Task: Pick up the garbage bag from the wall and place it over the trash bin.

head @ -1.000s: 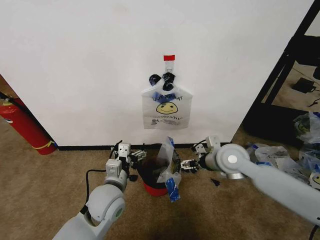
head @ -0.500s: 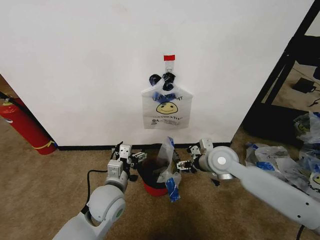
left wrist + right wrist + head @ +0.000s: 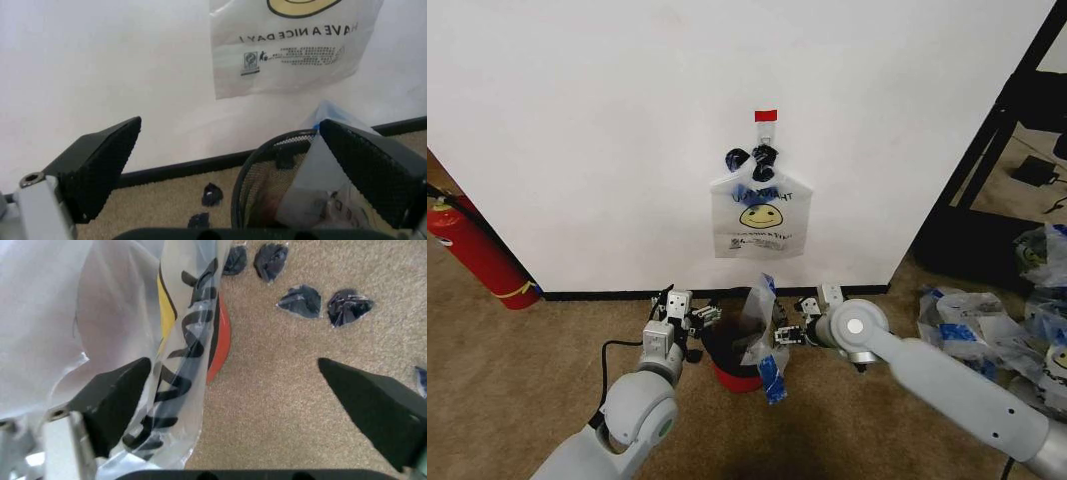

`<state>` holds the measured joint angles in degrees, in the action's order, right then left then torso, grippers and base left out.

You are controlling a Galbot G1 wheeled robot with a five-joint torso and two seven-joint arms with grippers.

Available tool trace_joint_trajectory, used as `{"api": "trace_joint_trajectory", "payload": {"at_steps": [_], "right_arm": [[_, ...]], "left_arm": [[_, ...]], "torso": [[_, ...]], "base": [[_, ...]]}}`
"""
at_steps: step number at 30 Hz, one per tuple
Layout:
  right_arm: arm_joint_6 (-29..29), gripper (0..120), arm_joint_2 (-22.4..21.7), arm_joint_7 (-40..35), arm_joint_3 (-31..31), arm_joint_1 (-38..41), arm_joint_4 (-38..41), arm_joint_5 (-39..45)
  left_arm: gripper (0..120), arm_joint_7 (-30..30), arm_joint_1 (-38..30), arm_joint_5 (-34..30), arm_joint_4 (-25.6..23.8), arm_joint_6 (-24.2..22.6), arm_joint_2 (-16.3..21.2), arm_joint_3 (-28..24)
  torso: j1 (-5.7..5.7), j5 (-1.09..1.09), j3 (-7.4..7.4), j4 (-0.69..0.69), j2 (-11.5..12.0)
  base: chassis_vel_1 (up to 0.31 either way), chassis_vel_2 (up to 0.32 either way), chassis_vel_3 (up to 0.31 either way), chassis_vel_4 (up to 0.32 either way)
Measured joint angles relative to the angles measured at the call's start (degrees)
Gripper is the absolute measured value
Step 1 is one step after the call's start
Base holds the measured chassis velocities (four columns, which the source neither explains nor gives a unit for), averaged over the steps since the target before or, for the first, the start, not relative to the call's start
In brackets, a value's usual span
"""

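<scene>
bin (image 3: 735, 362) sits between fire extinguisher (image 3: 472, 250) and bags (image 3: 997, 325).

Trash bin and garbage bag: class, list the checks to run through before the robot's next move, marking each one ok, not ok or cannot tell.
1. garbage bag off the wall and at the trash bin: ok.
2. Bag spread over the whole rim: not ok; it is bunched on the bin's right side.
3. Bin upright: ok.
4. left gripper open, beside the bin's left: ok.
5. right gripper open: ok.
6. Bag free of the right gripper's fingers: cannot tell.
</scene>
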<state>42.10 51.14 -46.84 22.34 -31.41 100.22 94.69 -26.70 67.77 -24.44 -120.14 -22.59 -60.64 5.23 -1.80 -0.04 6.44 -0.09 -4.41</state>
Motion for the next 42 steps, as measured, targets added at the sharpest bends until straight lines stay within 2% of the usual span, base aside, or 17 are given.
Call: {"api": "trace_joint_trajectory", "payload": {"at_steps": [1, 8, 9, 15, 17, 20, 22, 26, 35, 42], "right_arm": [[0.00, 91, 0.00, 0.00, 0.00, 0.00, 0.00, 0.00], [0.00, 66, 1.92, 0.02, 0.68, 0.18, -1.28, -0.43], [0.00, 66, 1.92, 0.02, 0.68, 0.18, -1.28, -0.43], [0.00, 39, 3.43, -0.49, 1.18, 0.44, -2.67, -0.64], [0.00, 35, 3.46, -0.73, 1.09, 0.35, -2.67, -0.65], [0.00, 26, 3.47, -1.00, 0.94, 0.08, -2.69, -0.81], [0.00, 14, 3.78, -1.21, 0.62, -0.38, -2.89, -1.34], [-0.03, 3, 4.29, -1.33, 0.22, -0.80, -2.91, -1.74], [-0.03, 0, 5.13, -2.22, -0.53, -0.88, -2.51, -2.13], [-0.27, 0, 6.66, -5.33, -5.13, -3.17, -0.17, -3.48]], "left_arm": [[100, 0.00, 0.00, 0.00, 0.00, 0.00, 0.00, 0.00], [100, -0.02, 0.26, 0.00, -0.10, 0.02, 0.02, -0.02], [100, -0.02, 0.26, 0.00, -0.10, 0.02, 0.02, -0.02], [100, -0.03, 0.50, 0.06, -0.47, 0.11, 0.11, -0.04], [100, -0.03, 0.56, 0.06, -0.57, 0.12, 0.20, 0.03], [100, -0.03, 0.61, 0.04, -0.73, 0.13, 0.34, 0.14], [100, -0.03, 0.61, 0.03, -0.81, 0.14, 0.35, 0.14], [100, -0.03, 0.66, 0.05, -0.97, 0.14, 0.29, -0.04], [100, -0.02, 0.85, 0.22, -0.98, 0.28, 0.21, -0.18], [100, -0.03, 1.87, -0.22, -2.03, 0.07, 0.87, -0.11]], "torso": [[0.00, 0.00, 0.00, 0.00, 0.00], [0.00, -0.01, 0.00, 0.00, 0.00], [0.00, -0.01, 0.00, 0.00, 0.00], [0.00, -0.01, 0.00, 0.01, 0.00], [0.00, 0.00, 0.00, 0.01, 0.00], [0.00, -0.01, 0.00, 0.01, 0.00], [0.00, -0.01, 0.00, 0.00, 0.00], [0.00, 0.00, 0.00, 0.00, 0.00], [0.00, -0.01, 0.00, 0.00, 0.00], [0.00, 0.00, 0.00, 0.01, 0.00]], "base": [[0.000, 0.000, 0.000, 0.000], [0.000, 0.000, 0.000, 0.000], [0.000, 0.000, 0.000, 0.000], [0.000, 0.000, 0.000, 0.000], [0.000, 0.000, 0.000, 0.000], [0.000, 0.000, 0.000, 0.000], [0.000, 0.000, 0.000, 0.000], [0.000, 0.000, 0.000, 0.000], [0.000, 0.000, 0.000, 0.000], [0.000, 0.000, 0.000, 0.000]]}}
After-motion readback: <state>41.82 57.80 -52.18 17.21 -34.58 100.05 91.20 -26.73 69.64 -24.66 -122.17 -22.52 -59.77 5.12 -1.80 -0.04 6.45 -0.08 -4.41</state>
